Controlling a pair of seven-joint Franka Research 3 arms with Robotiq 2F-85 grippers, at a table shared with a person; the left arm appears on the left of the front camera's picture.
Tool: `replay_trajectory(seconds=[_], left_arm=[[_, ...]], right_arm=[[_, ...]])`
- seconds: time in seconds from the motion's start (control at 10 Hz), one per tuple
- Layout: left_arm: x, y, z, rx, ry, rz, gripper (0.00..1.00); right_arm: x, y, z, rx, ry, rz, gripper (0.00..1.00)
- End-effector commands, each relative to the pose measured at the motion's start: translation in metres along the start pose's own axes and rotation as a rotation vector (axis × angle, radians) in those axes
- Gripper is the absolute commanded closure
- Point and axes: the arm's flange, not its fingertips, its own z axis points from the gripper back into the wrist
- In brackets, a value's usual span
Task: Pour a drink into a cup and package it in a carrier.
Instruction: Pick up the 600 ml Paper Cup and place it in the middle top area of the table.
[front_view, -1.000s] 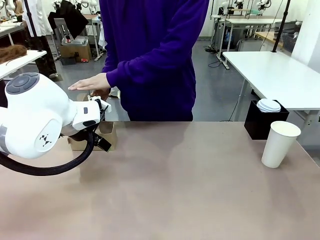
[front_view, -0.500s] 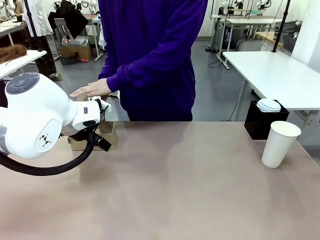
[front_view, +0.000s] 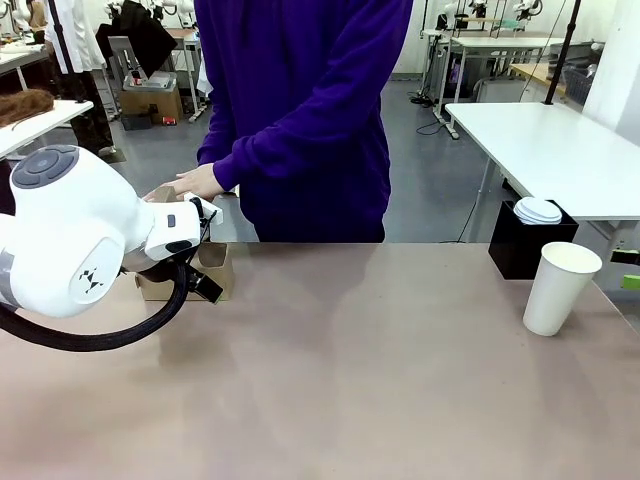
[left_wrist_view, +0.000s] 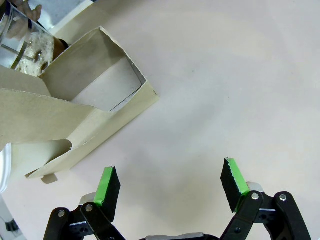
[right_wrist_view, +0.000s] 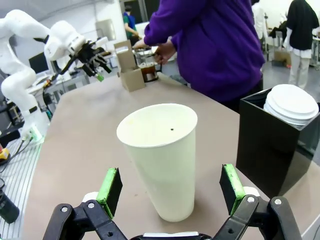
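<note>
Cup (right_wrist_view: 160, 165) stands at the right end of the tabletop (front_view: 350, 380), just beside the black box (right_wrist_view: 272, 155), ahead of the open jaws of the right gripper (right_wrist_view: 170, 187), pads clear of its wall.
Likely step: take the cup for filling. Close square on the mid wall, lightly, since paper dents. Keep it upright.
Left gripper (left_wrist_view: 170, 182): jaws open, empty, over bare tabletop just beside the carrier (left_wrist_view: 75, 115).
Black box: stacked white lids (right_wrist_view: 292, 102).
Carrier: visible slot empty.
Cup: empty.
Glass pot (right_wrist_view: 148, 71), far left by the carrier: dark drink, person's hand (front_view: 200, 182) at it.
</note>
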Motion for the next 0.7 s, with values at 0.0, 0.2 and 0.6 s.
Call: replay_trajectory(seconds=[0.0,0.2,0.6], left_arm=[[0.0,0.0,0.0,-0.001,-0.001,0.0,0.0],[0.0,0.0,0.0,-0.001,-0.001,0.0,0.0],[0.0,0.0,0.0,-0.001,-0.001,0.0,0.0]], right_arm=[[-0.006,0.004,-0.006,-0.002,-0.055,0.053,0.0],[-0.014,0.007,-0.015,0.017,-0.06,0.076,0.0],[-0.026,0.002,-0.035,-0.032,-0.071,0.091,0.0]])
